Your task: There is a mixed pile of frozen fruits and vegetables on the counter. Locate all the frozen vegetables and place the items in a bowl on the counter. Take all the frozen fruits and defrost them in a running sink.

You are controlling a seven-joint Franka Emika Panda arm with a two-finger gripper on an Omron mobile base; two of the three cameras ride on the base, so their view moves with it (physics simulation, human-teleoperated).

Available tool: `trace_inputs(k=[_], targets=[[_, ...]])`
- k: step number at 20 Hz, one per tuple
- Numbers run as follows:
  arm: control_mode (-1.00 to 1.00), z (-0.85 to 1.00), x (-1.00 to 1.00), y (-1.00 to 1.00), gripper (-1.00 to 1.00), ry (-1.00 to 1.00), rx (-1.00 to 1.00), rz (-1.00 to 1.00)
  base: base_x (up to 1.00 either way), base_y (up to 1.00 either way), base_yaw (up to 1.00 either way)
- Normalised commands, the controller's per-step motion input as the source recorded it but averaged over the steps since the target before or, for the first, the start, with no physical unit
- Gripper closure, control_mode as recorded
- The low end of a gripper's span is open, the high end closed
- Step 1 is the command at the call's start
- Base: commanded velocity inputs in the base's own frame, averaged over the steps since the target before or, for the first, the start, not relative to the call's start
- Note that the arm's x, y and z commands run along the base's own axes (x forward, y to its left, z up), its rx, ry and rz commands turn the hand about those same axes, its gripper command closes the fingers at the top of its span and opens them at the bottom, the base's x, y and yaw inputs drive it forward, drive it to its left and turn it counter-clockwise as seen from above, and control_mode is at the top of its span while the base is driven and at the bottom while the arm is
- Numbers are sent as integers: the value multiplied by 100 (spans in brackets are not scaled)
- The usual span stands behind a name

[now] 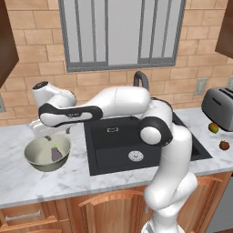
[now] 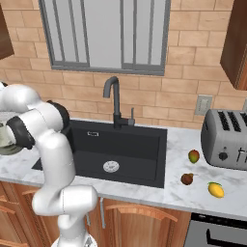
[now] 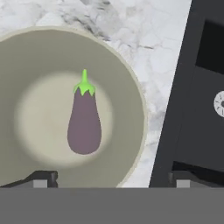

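The arm (image 1: 104, 107) stretches across the tap (image 1: 141, 78), so just its curved top shows, and covers the sink's (image 1: 113, 145) right side. From the right, the elbow hides most of the bowl (image 2: 5, 140). Looking down past the tool (image 3: 113, 177), the bowl's (image 3: 131, 100) left and near rim run off the edge. The sink is cut at the edge too.
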Motion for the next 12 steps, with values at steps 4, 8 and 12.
trace_inputs(k=[4,8,12], targets=[[-100,18,-41,-65,-100,0,0,-10,0,0,0],[-100,5,-28,-80,-100,0,0,-11,0,0,0],[-100,-3,-18,-73,-100,0,0,-12,0,0,0]])
